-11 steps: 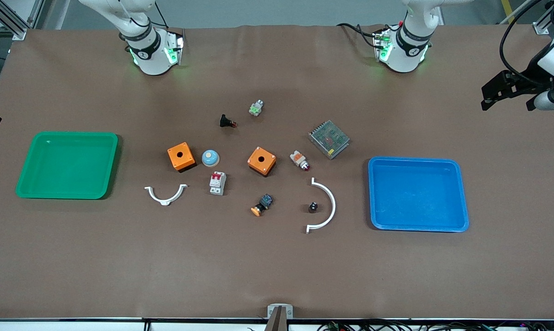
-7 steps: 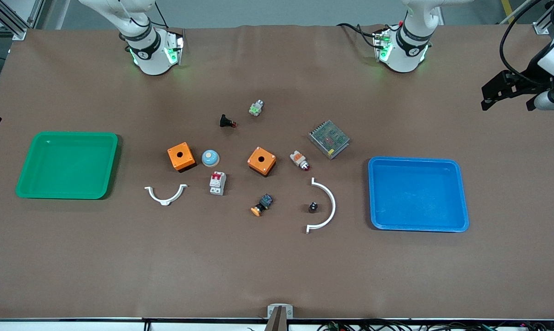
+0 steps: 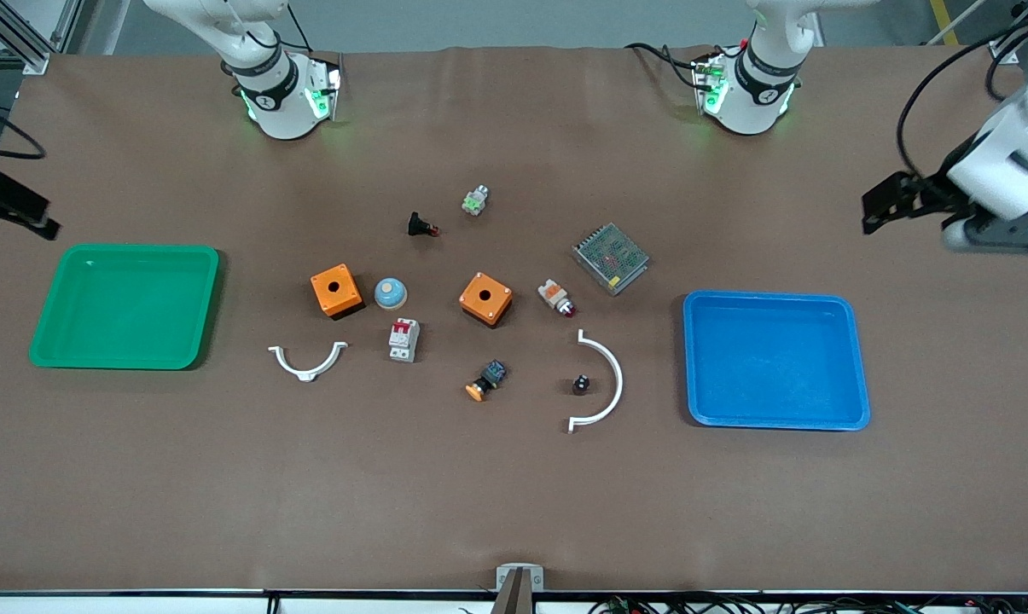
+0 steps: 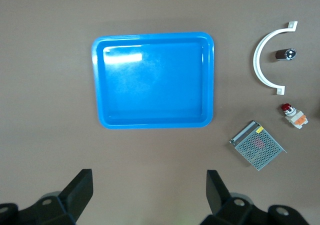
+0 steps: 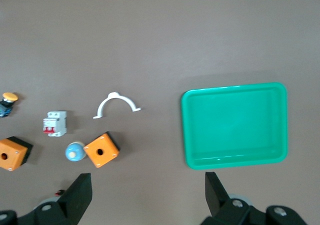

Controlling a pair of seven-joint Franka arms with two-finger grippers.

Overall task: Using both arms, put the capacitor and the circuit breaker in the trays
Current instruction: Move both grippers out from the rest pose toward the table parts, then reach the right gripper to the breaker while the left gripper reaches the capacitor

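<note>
While both arms hang high at the table's ends, every part lies untouched on the brown table (image 3: 514,495).

Nearest the front camera: the large white half-ring clamp (image 3: 606,381), and inside its curve the capacitor (image 3: 580,384), a tiny black cylinder with a pale end, lying on the mat close to the ring but apart from it. Beside it, toward the right arm's end, the orange-capped push button (image 3: 484,381). Farther toward that end, the small white clamp (image 3: 307,362).

Slightly farther from the camera: the circuit breaker (image 3: 403,339), white-grey with red levers, flat on the table between the two orange boxes and nearer to the camera than the blue dome (image 3: 390,293). Orange box one (image 3: 336,290) sits just beside the dome; orange box two (image 3: 485,298) lies toward the left arm's end, with the white-and-orange red-tipped part (image 3: 556,297) beside it.

The blue tray (image 3: 856,358) is at the left arm's end, the green tray (image 3: 206,307) at the right arm's end.

Farther still: the metal mesh power supply (image 3: 611,257), the black red-tipped part (image 3: 421,225), the small green-and-white part (image 3: 475,200).

Left gripper (image 4: 149,191): over bare table, farther from the camera than the blue tray, fingers spread wide, holding nothing. Right gripper (image 5: 148,191): over the table by the green tray, fingers likewise spread, holding nothing.
</note>
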